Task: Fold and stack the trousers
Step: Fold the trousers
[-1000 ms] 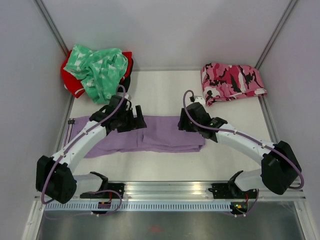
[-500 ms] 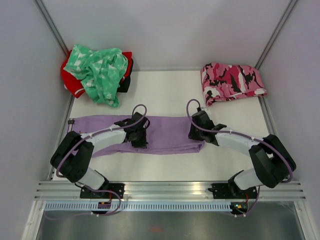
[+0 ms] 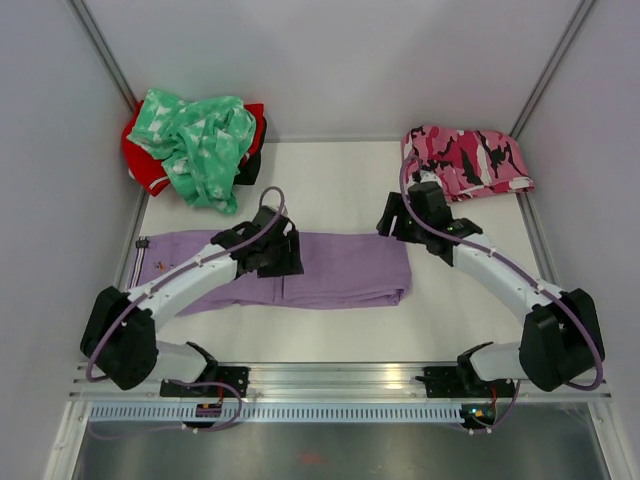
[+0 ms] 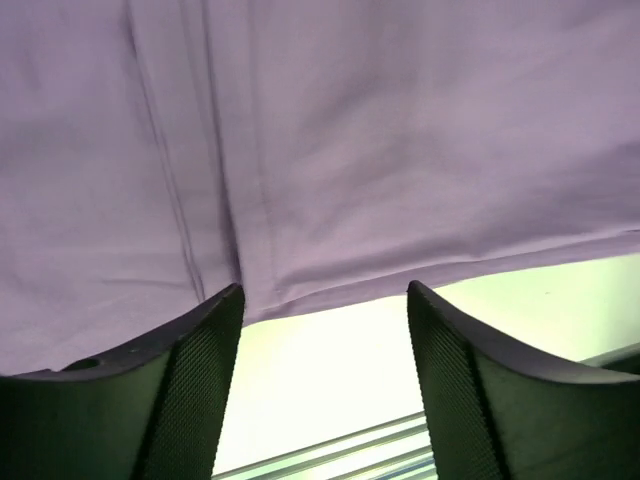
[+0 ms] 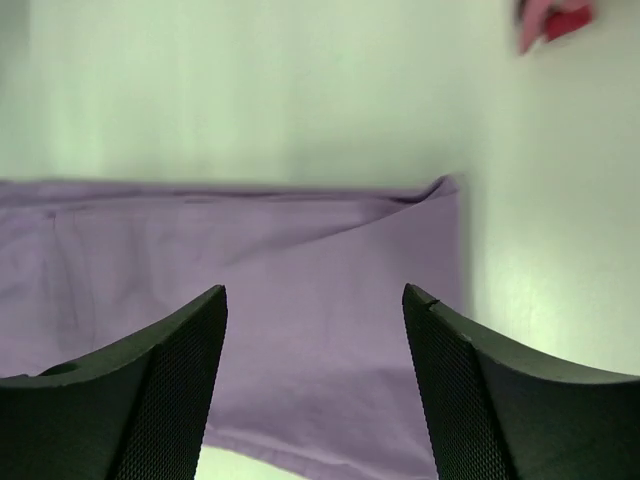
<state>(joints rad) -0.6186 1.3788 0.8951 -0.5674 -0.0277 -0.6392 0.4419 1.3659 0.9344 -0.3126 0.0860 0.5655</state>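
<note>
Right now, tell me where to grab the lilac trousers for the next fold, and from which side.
Grip the far corner of the right-hand end of the lilac trousers, coming down from the right with the right end effector. The cloth lies flat, but that corner peaks slightly, probably leaving room to slip underneath.

The left arm covers a strip of the long lilac-purple cloth trousers near the worktop's left edge. At its far left corner a crumpled mint-green patterned garment buries most of a red garment. The right wrist view's pink patch is blurred, cut by the top edge.
</note>
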